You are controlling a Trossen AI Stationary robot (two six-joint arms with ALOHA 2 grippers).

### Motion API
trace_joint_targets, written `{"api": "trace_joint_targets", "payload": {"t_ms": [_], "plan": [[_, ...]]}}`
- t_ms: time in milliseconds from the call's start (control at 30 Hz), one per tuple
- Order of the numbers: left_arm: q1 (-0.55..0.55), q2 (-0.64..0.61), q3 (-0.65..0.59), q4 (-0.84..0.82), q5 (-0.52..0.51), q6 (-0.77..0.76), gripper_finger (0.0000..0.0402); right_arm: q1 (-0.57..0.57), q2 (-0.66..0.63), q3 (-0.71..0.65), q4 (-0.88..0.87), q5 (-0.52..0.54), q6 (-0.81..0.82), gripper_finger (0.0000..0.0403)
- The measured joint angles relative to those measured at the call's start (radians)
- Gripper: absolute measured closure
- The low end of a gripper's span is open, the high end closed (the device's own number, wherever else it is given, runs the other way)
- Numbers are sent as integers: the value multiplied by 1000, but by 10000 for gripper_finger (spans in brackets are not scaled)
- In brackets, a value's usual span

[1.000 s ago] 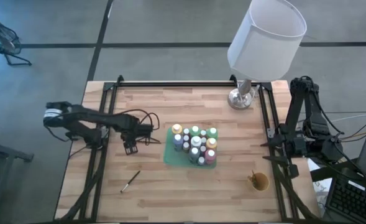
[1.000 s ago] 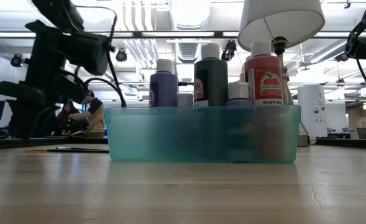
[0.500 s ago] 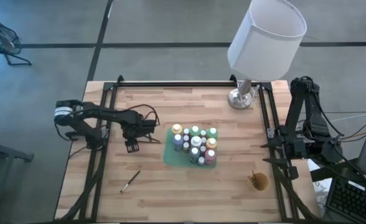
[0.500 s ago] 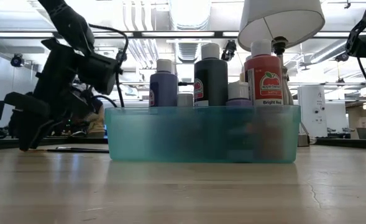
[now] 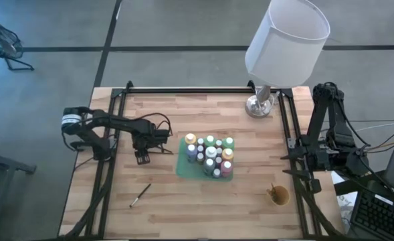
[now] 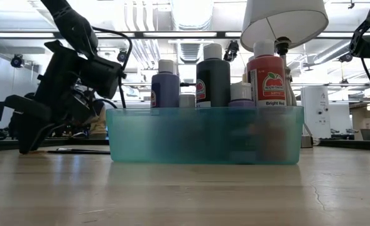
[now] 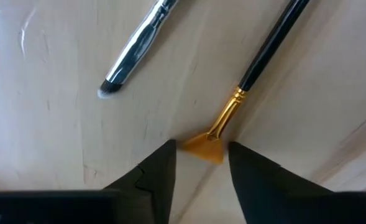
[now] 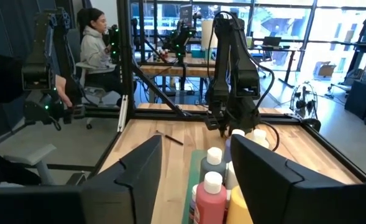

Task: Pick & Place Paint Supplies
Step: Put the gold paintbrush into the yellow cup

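Observation:
Several paint bottles (image 5: pixel 210 155) stand upright in a teal tray (image 6: pixel 203 135) at mid-table. Just left of the tray my left gripper (image 7: pixel 201 165) points down, low over the wood, open. Its fingertips stand on either side of the orange bristle tip of a black-handled, gold-ferruled brush (image 7: pixel 257 59); I cannot tell whether they touch it. A second brush (image 7: pixel 133 50) with a silver ferrule lies flat beside it. Another brush (image 5: pixel 140 195) lies nearer the front left. My right gripper (image 8: pixel 195 180) waits open, level, high at the table's right side.
A lamp (image 5: pixel 263 100) with a big white shade stands at the back right. A small tan cup (image 5: pixel 277 195) sits at the front right. Dark cables (image 5: pixel 158 127) loop from the left arm. Bare wood shows in front of the tray. A person sits beyond the table (image 8: pixel 96 43).
My left gripper has sunk toward the table just left of the tray and tipped more steeply downward. The tray, the bottles and the brushes have stayed put.

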Motion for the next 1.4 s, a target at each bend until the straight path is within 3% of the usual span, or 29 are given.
{"api": "trace_joint_targets", "payload": {"t_ms": [433, 700, 1000, 1400], "plan": [[0, 0, -2, 2, -5, 14, 394, 0, 0, 0, 0, 0, -1, 232], [0, -30, -6, 1, 19, 23, 399, 0, 0, 0, 0, 0, -1, 215], [0, -85, -6, -7, 141, 34, 400, 0, 0, 0, 0, 0, -1, 202], [0, -184, -5, -124, 103, -16, 401, 0, 0, -4, -3, 1, -1, 230]]}}
